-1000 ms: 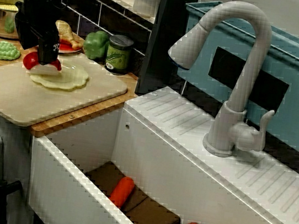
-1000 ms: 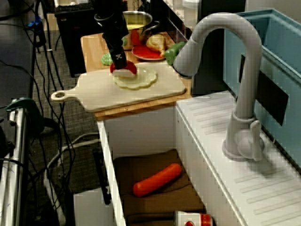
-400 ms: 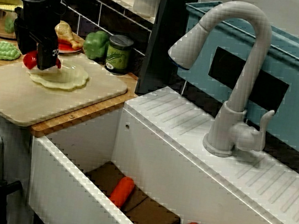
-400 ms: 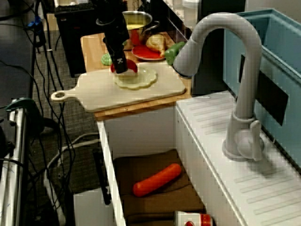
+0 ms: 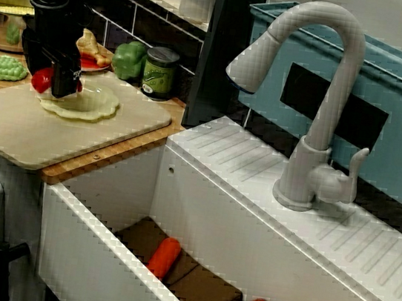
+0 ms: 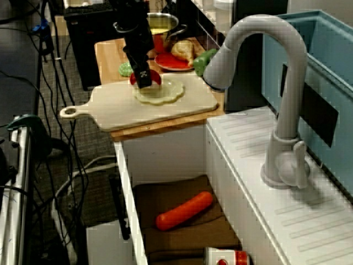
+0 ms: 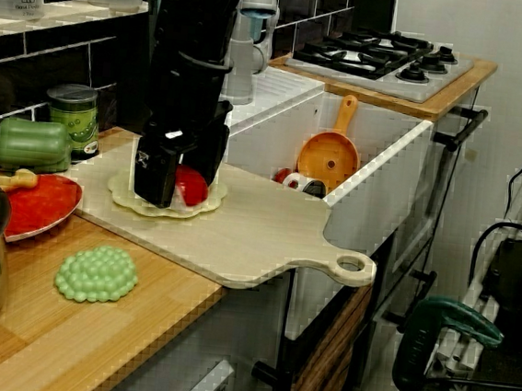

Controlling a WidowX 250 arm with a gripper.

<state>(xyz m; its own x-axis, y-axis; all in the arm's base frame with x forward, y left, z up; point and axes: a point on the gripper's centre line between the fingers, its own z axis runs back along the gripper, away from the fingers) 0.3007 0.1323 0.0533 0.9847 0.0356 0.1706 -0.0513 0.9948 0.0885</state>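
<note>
Gripper: upper left of the stove-side view, fingers clamped on the red ball.
Ball: sits on the pale disc, on the board.
Behind board: pepper, can, red plate.
Sink: lower frame, sausage inside.

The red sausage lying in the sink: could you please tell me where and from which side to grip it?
The sausage lies flat on the brown mat with sink walls around it, so probably grip its middle from straight above, closing across the narrow width.
</note>
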